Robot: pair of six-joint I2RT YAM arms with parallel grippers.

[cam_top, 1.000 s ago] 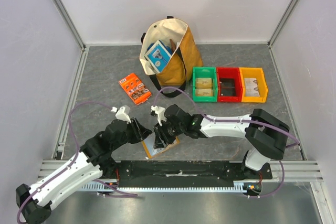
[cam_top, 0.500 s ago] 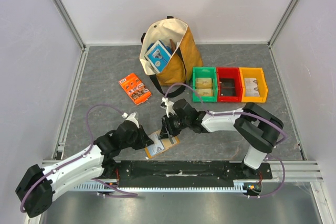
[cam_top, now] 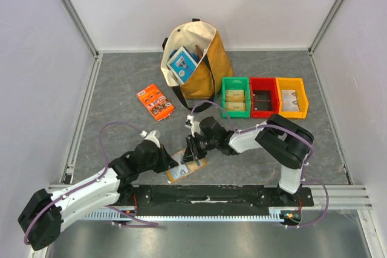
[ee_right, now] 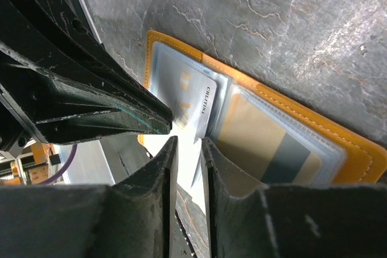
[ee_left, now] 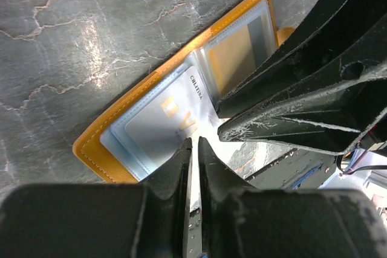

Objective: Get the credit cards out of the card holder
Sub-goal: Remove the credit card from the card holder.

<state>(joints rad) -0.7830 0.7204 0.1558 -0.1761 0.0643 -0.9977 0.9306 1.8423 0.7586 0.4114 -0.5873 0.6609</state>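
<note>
The holder (cam_top: 187,169) lies open at lower centre of the overhead view. The left gripper (ee_left: 193,144) has its fingers pinched on the edge of a pale card (ee_left: 151,122) poking from a pocket. The right gripper (ee_right: 187,144) has its fingers slightly apart, astride that card.

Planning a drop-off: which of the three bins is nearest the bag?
The green bin, leftmost; the red bin and yellow bin sit farther right.

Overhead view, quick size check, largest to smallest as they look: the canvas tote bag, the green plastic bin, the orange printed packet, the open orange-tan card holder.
1. Cream-and-mustard canvas tote bag
2. Green plastic bin
3. Orange printed packet and open orange-tan card holder: these look alike, and the holder is partly hidden, so no ranking between them.
</note>
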